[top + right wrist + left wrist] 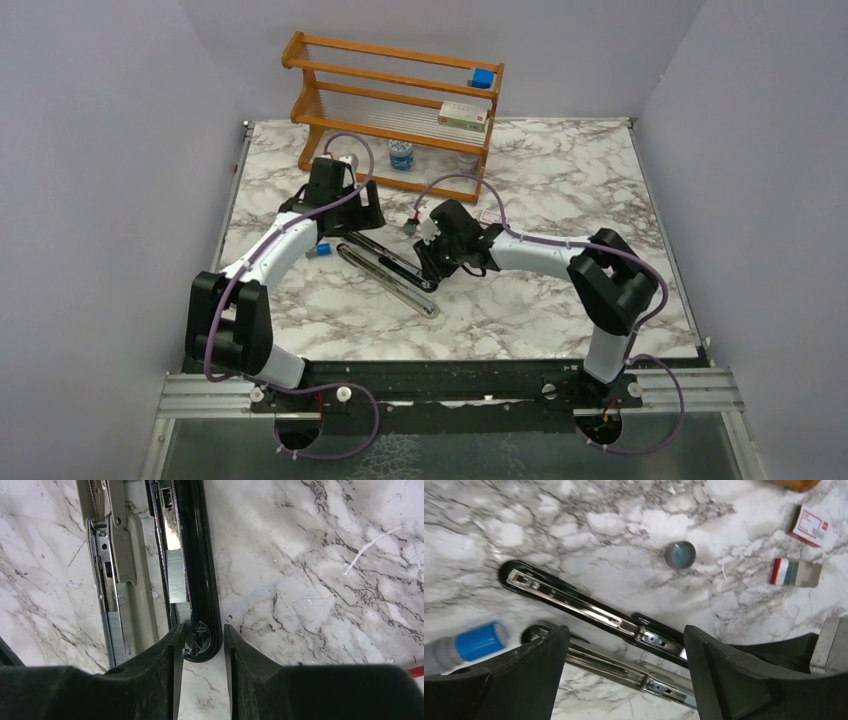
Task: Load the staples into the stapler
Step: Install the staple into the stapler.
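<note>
black stapler (pixel 388 268): lies opened out on the marble desk (pixel 560 200) between the two arms, a separate grey stapler beside it and almost parallel.
long axis: diagonal, from far left to near right in the top view; both staplers lie flat with their silver channels facing up, which i judge keeps the slot open for loading.
grey staples (pixel 175 575): a ribbed strip sits in the channel of the black bar, just short of its rounded end; a second ribbed strip shows along the grey bar beside it.
right tool (pixel 202 635): jaws narrowed around the rounded end of the black bar, a pad close against each side, likely to hold the bar steady.
left tool (pixel 623 640): jaws spread wide and holding nothing, hanging over the far-left part of the bars, apart from them.
around: a blue-capped bottle (pixel 471 644) lies just left of the bars, a grey cap (pixel 680 555) beyond them, and a red-and-white box (pixel 809 525) further off.
far edge: a wooden rack (pixel 390 80) stands well apart.
</note>
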`<act>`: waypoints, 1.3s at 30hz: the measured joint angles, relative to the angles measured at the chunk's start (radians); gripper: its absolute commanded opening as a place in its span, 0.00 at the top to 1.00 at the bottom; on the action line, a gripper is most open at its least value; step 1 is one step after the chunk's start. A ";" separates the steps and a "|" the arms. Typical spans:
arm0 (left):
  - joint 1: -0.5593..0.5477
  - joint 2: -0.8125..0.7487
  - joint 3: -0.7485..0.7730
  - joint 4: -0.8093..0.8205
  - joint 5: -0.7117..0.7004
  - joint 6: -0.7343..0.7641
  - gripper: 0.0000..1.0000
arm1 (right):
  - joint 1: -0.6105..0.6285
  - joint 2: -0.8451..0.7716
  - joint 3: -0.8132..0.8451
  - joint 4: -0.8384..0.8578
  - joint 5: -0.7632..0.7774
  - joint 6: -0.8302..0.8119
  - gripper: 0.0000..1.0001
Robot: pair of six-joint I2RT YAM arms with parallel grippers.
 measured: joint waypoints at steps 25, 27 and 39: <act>-0.249 -0.058 -0.222 0.074 0.025 -0.131 0.14 | -0.004 -0.073 -0.195 0.285 0.022 0.072 0.63; -0.264 -0.059 -0.222 0.077 0.023 -0.134 0.14 | -0.004 -0.073 -0.195 0.286 0.022 0.074 0.63; -0.346 -0.057 -0.230 0.082 -0.055 -0.164 0.16 | -0.004 -0.075 -0.201 0.291 0.024 0.076 0.63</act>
